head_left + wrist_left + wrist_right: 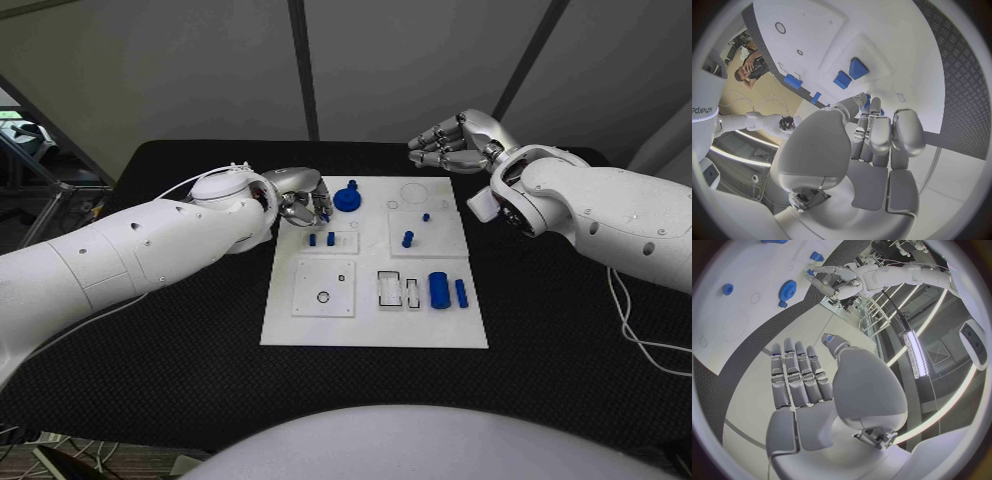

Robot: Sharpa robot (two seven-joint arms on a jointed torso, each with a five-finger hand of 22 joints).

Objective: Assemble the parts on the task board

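The gear point(348, 198), a small blue toothed wheel with a hub knob, sits at the far left of the board point(375, 335); it looks stiff, light and slick, so I judge the knob the best hold. It seems to lie flat with its axis upright, while the two cylinders point(449, 291) at the near right lie with long axes running near to far. The left hand point(302, 201) hovers just beside the gear, fingers curled, whether pinching anything I cannot tell; the right hand point(459, 141) hangs beyond the board, fingers loosely apart, holding nothing.
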